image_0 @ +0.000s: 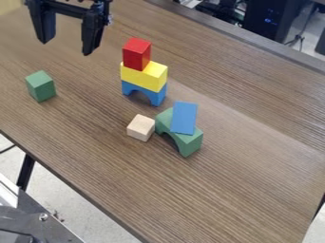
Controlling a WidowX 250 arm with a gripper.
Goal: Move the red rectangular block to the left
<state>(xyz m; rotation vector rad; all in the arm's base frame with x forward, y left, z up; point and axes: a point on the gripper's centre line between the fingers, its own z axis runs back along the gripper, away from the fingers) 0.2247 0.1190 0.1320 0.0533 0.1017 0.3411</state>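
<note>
So, red block (136, 54) sits on left end of yellow block (144, 76), above blue arch (145, 92). My gripper (66, 48) hangs wide and empty. Can't tell if shift is done; if not, grasp, leftward move and release remain.

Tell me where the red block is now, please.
In the camera view, the red block stands in the upper half, just left of centre, on the left end of the yellow block, above the blue arch.
</note>
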